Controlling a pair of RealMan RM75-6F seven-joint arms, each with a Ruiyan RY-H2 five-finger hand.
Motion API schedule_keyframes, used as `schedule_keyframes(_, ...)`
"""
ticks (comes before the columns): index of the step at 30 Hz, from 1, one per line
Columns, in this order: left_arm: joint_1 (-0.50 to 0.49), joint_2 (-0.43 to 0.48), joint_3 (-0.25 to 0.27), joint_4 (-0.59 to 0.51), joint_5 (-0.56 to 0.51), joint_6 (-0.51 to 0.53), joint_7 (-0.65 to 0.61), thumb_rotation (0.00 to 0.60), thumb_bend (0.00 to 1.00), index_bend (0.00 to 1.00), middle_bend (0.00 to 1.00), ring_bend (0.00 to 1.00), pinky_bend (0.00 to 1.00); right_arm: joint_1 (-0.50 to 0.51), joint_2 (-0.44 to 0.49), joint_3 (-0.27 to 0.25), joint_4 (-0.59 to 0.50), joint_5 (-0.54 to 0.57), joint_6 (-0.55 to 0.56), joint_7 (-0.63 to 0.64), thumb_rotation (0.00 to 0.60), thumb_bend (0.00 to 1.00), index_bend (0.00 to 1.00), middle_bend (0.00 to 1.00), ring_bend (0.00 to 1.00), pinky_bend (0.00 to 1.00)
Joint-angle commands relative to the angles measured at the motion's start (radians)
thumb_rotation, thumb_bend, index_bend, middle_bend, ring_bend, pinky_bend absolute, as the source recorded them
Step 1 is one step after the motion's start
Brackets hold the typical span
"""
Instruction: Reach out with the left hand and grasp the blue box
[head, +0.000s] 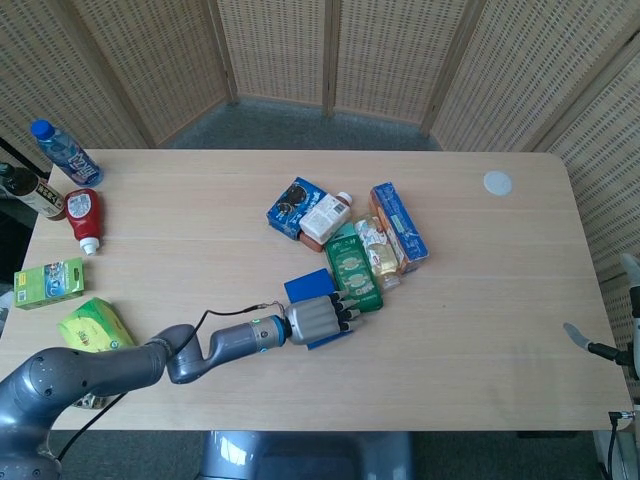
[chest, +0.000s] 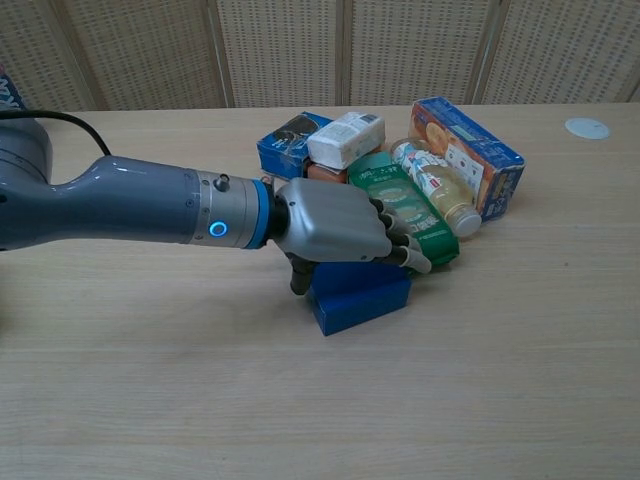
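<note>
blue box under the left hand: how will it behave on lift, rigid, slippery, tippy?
Probably rigid: the blue box shows flat faces and crisp edges. Its plain smooth surface may slip. Lying flat, it looks unlikely to tip, but it may drag the green packet beside it as the left hand lifts.
</note>
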Motion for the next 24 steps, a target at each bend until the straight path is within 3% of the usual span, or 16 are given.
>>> schedule_keyframes(1,-0.003,-0.018,0.0,0.014,-0.014,0.005,0.013,0.6,0.0,0.0,0.0,0.0,0.0,0.0,0.001,-0.001,0.0,-0.002,-0.002,0.004,0.525,0.0,0.0,0.0,0.0,0.0)
schedule_keyframes(4,-0.002,-0.034,0.004,0.029,-0.021,0.022,0.026,0.6,0.0,0.0,0.0,0.0,0.02,0.0,0.003,0.0,-0.001,-0.002,-0.005,0.011,0.525,0.0,0.0,0.0,0.0,0.0)
schedule_keyframes(6,-0.001,-0.042,0.007,0.039,-0.031,0.022,0.041,0.6,0.0,0.0,0.0,0.0,0.08,0.0,0.004,0.0,-0.001,-0.002,-0.005,0.014,0.527,0.0,0.0,0.0,0.0,0.0)
schedule_keyframes(9,0.001,-0.05,0.011,0.044,-0.045,0.021,0.069,0.6,0.0,0.01,0.0,0.0,0.25,0.0,0.006,0.0,-0.002,-0.002,-0.007,0.018,0.526,0.0,0.0,0.0,0.0,0.0)
schedule_keyframes(12,0.007,-0.057,0.016,0.048,-0.056,0.027,0.086,0.6,0.0,0.11,0.02,0.03,0.37,-0.001,0.007,0.0,-0.002,-0.003,-0.008,0.02,0.526,0.0,0.0,0.0,0.0,0.0)
schedule_keyframes(17,0.016,-0.069,0.022,0.054,-0.071,0.045,0.111,0.6,0.0,0.25,0.24,0.23,0.56,-0.001,0.009,-0.001,-0.004,-0.005,-0.008,0.024,0.527,0.0,0.0,0.0,0.0,0.0)
schedule_keyframes(20,0.025,-0.065,0.02,0.047,-0.079,0.067,0.119,0.6,0.0,0.31,0.31,0.3,0.62,-0.001,0.009,-0.001,-0.005,-0.006,-0.009,0.026,0.526,0.0,0.0,0.0,0.0,0.0)
schedule_keyframes(24,0.03,-0.028,0.014,0.007,-0.082,0.101,0.132,0.6,0.0,0.32,0.32,0.31,0.63,-0.001,0.01,-0.001,-0.004,-0.007,-0.009,0.027,0.525,0.0,0.0,0.0,0.0,0.0)
